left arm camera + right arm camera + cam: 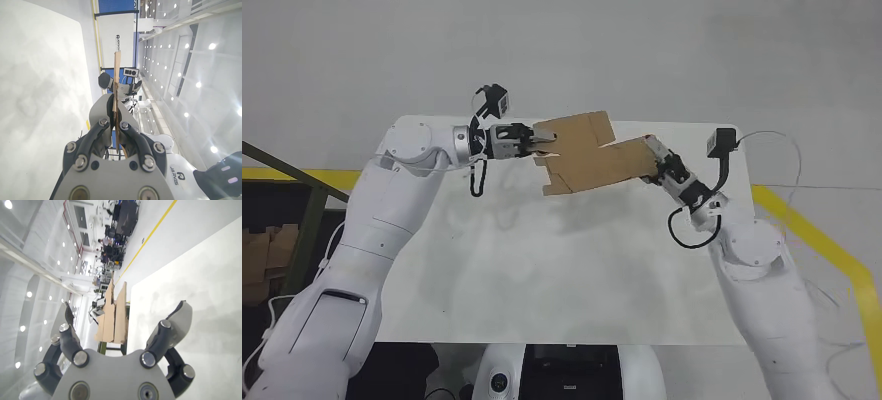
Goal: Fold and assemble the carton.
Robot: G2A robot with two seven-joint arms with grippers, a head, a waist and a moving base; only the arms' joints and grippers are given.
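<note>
Carton [580, 152]: one, flat brown cardboard blank, flaps unfolded, held over far side of worktop [542, 280] | Left tool [544, 141]: clenched on carton edge | Right tool [652, 162]: released, fingers spread at opposite end | Tools: two

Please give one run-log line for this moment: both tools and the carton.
left tool: shut on carton | right tool: open, near carton end | carton: flat, unassembled
</note>
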